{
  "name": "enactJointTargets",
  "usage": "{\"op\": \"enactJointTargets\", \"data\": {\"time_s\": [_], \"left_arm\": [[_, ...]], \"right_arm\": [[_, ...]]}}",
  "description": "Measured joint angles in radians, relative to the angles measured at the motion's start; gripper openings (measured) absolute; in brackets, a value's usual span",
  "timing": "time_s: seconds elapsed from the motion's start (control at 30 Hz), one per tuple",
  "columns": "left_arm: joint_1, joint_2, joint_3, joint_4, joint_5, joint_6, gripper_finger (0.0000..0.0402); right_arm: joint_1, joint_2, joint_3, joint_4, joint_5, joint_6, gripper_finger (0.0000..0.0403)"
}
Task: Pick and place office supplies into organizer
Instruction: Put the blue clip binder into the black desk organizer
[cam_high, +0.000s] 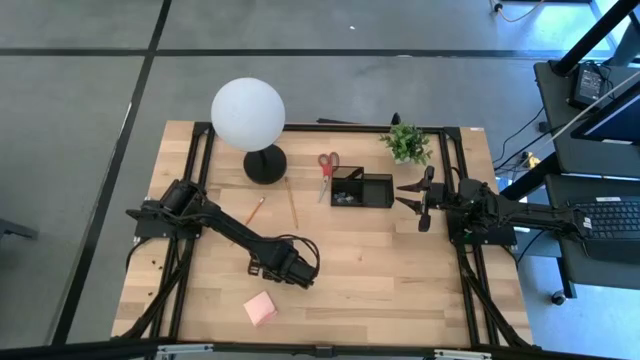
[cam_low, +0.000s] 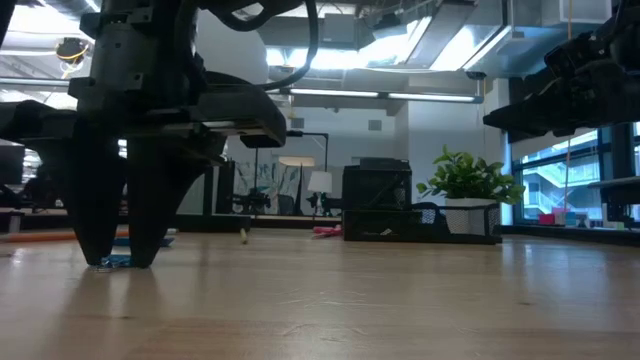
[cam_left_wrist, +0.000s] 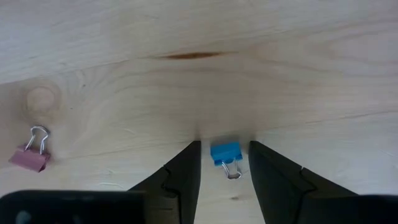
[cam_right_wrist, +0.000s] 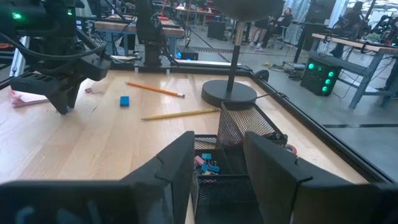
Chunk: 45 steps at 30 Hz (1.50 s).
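**Ana:** Left wrist view first: what sits between the fingers?

**Ben:** A small blue binder clip (cam_left_wrist: 225, 152) with wire handles, lying flat on the wooden table (cam_left_wrist: 249, 74) low in the frame, just right of centre. The left gripper (cam_left_wrist: 225, 155) stands over it, fingers spread to either side, neither one touching the clip. A pink binder clip (cam_left_wrist: 30, 155) of the same kind lies at the left edge of that frame, well apart.

**Ana:** And from above?

**Ben:** The left gripper (cam_high: 290, 268) is below the middle of the high view, with the pink sticky-note pad (cam_high: 260, 309) near it, lower left. Two wooden pencils (cam_high: 290, 200) lie above it, towards the round black lamp base (cam_high: 265, 165). The red-handled scissors (cam_high: 327, 168) lie just left of the black mesh organizer (cam_high: 362, 188), which sits right of centre near the top of the table.

**Ana:** Anything already in the organizer?

**Ben:** In the right wrist view, a few small clips, blue and pink, lie in the compartment beyond its near one (cam_right_wrist: 208, 163). A small blue eraser (cam_right_wrist: 125, 101) lies on the table in the upper left of that frame.

**Ana:** The right gripper?

**Ben:** The right gripper (cam_right_wrist: 217, 155) hovers beside the organizer, fingers apart and holding nothing. A green potted plant (cam_high: 406, 143) stands above it in the high view.

**Ana:** Any writing?

**Ben:** None legible on anything.
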<state>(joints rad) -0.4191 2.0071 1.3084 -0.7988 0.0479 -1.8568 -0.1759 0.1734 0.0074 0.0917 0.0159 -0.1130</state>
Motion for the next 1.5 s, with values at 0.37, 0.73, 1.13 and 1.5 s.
{"op": "enactJointTargets", "data": {"time_s": [0.37, 0.73, 1.13, 1.5], "left_arm": [[0.000, 0.001, -0.006, -0.005, -0.001, 0.003, 0.0082], [0.001, 0.001, -0.007, -0.009, -0.001, 0.025, 0.0069], [0.023, -0.093, 0.033, -0.004, -0.134, 0.187, 0.0070], [0.138, -0.190, 0.062, 0.083, -0.366, 0.547, 0.0070]], "right_arm": [[0.000, 0.000, 0.000, 0.000, 0.000, 0.001, 0.0145], [0.000, 0.000, 0.000, 0.001, 0.000, 0.000, 0.0145], [0.000, 0.000, 0.000, 0.003, 0.000, 0.000, 0.0145], [0.000, 0.000, 0.000, 0.025, 0.008, 0.000, 0.0145]]}}
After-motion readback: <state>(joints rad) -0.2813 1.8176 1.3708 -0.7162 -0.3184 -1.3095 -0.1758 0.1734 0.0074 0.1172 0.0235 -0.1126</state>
